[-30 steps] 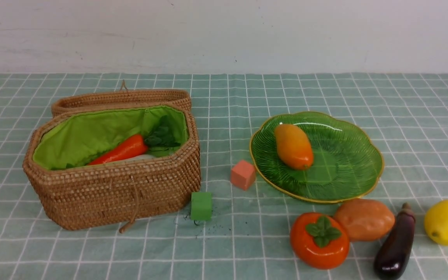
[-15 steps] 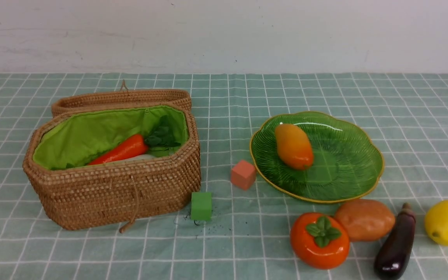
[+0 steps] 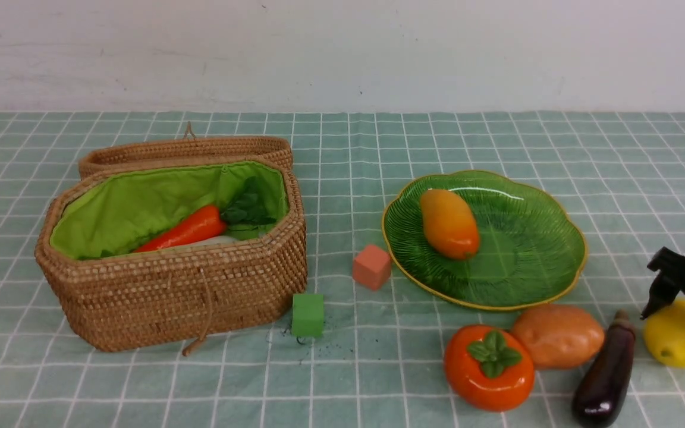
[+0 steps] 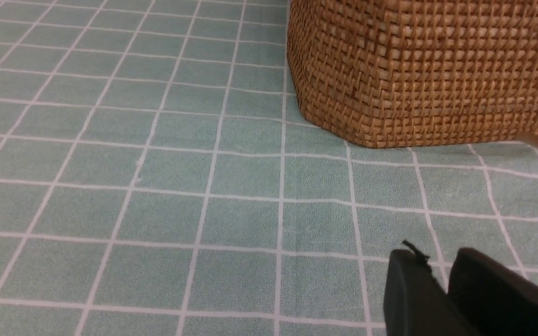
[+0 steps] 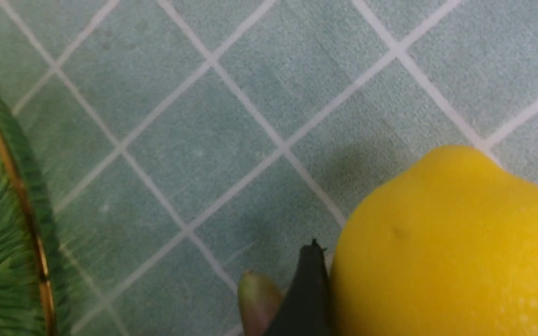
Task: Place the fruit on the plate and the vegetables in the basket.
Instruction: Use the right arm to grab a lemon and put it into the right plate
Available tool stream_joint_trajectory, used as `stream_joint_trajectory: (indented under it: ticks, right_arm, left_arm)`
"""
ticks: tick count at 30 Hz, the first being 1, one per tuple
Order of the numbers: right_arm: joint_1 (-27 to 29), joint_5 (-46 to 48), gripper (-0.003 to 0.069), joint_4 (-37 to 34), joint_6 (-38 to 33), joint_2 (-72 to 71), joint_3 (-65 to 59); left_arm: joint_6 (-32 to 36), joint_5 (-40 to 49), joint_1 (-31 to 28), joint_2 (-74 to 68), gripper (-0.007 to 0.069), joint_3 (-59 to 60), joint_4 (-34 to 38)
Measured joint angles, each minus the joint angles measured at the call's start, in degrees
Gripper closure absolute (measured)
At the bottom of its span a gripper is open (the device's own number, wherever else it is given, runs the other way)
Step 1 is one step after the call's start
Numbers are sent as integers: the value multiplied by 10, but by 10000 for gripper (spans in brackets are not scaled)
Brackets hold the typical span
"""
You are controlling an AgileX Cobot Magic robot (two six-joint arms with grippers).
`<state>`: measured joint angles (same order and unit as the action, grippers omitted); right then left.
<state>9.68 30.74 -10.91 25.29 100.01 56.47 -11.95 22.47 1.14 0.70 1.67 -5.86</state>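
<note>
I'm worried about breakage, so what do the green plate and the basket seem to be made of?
The plate looks like glossy green glass: bright highlights, ribbed pattern, thin gold rim; glazed ceramic is possible. The basket looks like matte brown woven wicker, its crossing strands visible, with a creased bright green cloth lining inside.
</note>
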Motion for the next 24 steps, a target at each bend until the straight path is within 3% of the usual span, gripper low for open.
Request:
stream_joint_trajectory:
  ticks: [10,18,24]
  right_arm:
    - [0,6,65,5,-30,-21,1]
    - [-3,-9,65,5,-58,-125,28]
    - [-73,-7,65,-34,-114,-149,72]
  left_arm:
    - [0,0,0,0,487,0,0]
    - [0,0,0,0,477,0,0]
    - [0,0,0,0,473,0,0]
